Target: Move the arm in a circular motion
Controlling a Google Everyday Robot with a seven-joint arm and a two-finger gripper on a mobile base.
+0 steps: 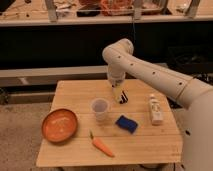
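The gripper [120,96] is hanging at the end of the arm [146,73], pointing down over the far middle of the wooden table [150,145]. It is sitting just to the right of and slightly behind the white cup [100,109]. Whether it is spread or closed cannot be told, and nothing is showing in its grasp. How high its dark tip is over the tabletop, and whether it is touching the wood, cannot be made out.

The arm is reaching in from the right edge of the scene. Its thick white segment is rising leftward to a rounded joint above the far side of the table, then bending straight down into the wrist. Small dark dots are running along its glossy shell.

On the table, the cup is standing upright near the centre. An orange bowl [59,125] is resting at the near left, well apart from the cup. A carrot [102,145] is lying at the near edge, in front of the cup, its green end pointing toward the far side. A blue sponge [126,123] is lying just to the right of the cup, on the nearer side of the gripper. A white bottle [155,110] is lying on the right side of the table, under the arm's long segment.
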